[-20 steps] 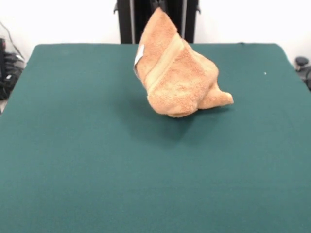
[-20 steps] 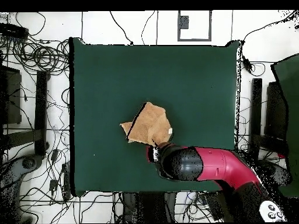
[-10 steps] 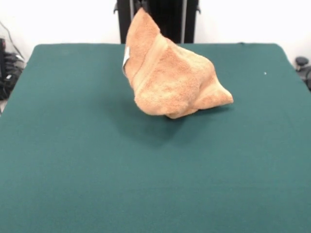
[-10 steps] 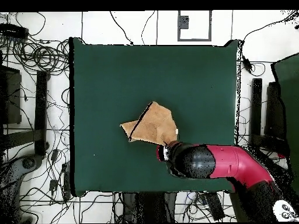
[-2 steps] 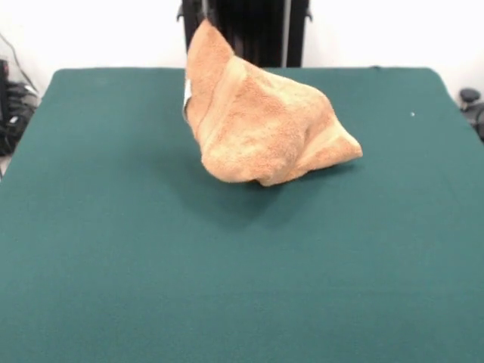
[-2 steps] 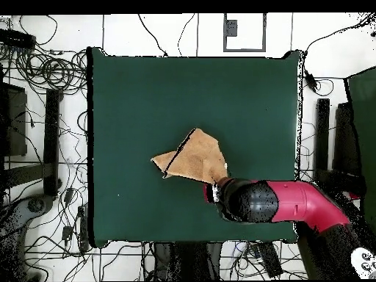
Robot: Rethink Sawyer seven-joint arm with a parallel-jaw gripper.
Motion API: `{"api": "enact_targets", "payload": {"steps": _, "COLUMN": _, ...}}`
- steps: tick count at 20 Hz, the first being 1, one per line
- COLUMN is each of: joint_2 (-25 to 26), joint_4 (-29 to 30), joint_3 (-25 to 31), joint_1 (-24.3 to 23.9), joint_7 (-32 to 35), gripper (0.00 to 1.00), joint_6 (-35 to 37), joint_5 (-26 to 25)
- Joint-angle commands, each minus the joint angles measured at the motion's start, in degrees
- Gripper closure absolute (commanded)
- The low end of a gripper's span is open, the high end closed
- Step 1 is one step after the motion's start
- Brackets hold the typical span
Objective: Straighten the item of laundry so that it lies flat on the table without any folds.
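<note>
The item of laundry (image 5: pixel 265 128) is an orange-tan towel, pulled up into a tall peak at its far left corner, with a woven band running down from the peak and a white label (image 5: pixel 187 91) on its left edge. Its lower right part rests bunched on the green table (image 5: pixel 113 249). Seen from overhead, the towel (image 6: pixel 192 158) is a folded wedge near the table's (image 6: pixel 147 95) middle. My gripper (image 6: pixel 219 188) sits at the towel's lower right corner, under the red and black arm (image 6: pixel 279 204), shut on that raised corner. Its fingers are hidden by the arm and the cloth.
The black pedestal (image 5: pixel 257 30) stands right behind the towel's peak. Cables and stands (image 6: pixel 44 147) lie on the floor around the table. The arm crosses the table's lower right edge in the overhead view.
The held corner has moved left in the front view, and the arm has moved right in the overhead view. The towel has been drawn out wider.
</note>
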Motion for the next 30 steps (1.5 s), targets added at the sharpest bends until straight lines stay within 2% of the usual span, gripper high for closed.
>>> {"api": "enact_targets", "payload": {"steps": 1, "joint_2": 6.1, "joint_4": -3.0, "joint_3": 7.9, "joint_1": -2.4, "joint_7": -21.8, "gripper": 1.00, "joint_6": 7.6, "joint_5": -6.0}}
{"api": "enact_targets", "payload": {"steps": 11, "joint_2": 8.5, "joint_4": -5.6, "joint_3": 10.6, "joint_1": -5.6, "joint_7": -25.5, "gripper": 1.00, "joint_6": 11.4, "joint_5": -8.0}}
{"api": "enact_targets", "payload": {"steps": 21, "joint_2": 10.3, "joint_4": -6.4, "joint_3": 12.6, "joint_1": -8.6, "joint_7": -28.6, "gripper": 1.00, "joint_6": 12.1, "joint_5": -9.6}}
{"api": "enact_targets", "payload": {"steps": 25, "joint_2": 12.7, "joint_4": -7.5, "joint_3": 13.7, "joint_1": -9.5, "joint_7": -28.4, "gripper": 1.00, "joint_6": 10.6, "joint_5": -9.2}}
{"api": "enact_targets", "payload": {"steps": 30, "joint_2": 15.7, "joint_4": -8.6, "joint_3": 16.9, "joint_1": -11.9, "joint_7": -27.5, "gripper": 1.00, "joint_6": 9.1, "joint_5": -5.9}}
